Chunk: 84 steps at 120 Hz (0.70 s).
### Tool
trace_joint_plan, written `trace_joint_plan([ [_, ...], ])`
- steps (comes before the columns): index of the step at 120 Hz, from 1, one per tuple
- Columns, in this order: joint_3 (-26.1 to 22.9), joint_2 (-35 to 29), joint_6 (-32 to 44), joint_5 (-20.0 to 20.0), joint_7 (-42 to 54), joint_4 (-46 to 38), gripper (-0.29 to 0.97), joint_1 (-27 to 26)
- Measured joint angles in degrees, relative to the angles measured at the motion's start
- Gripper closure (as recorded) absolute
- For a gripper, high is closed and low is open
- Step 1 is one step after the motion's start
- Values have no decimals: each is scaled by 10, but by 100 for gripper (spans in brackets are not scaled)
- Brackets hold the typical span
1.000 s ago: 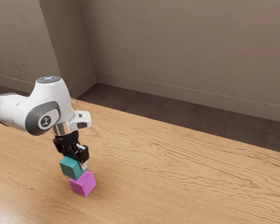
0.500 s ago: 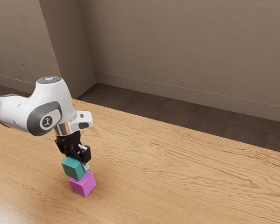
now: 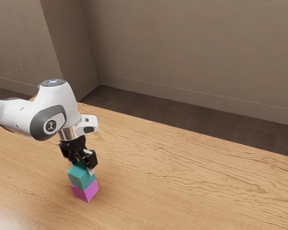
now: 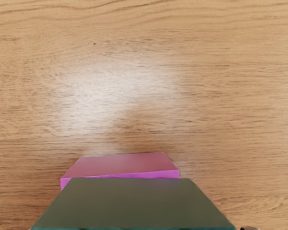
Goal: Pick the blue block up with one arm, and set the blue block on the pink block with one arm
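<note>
Now at the stacking point: wooden tabletop (image 3: 192, 167), white arm (image 3: 43, 115), claw (image 3: 83, 163), two blocks.
Over the broad tabletop the arm reaches down almost vertically, so the claw meets the stack from straight above. Its fingers are clamped on the upper sides of the teal block (image 3: 80, 177), the task's blue one. That block appears to rest on top of the pink block (image 3: 86, 191), roughly squared over it. Gripping high keeps the fingers off the pink block below. By my judgement the placing is nearly done and only the release remains.
</note>
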Motion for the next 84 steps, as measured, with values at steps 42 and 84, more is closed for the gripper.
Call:
trace_joint_plan([
  [42,-4,-92,-137,3,4,201,3,2],
  [84,6,-106,-380,36,7,305,1,4],
])
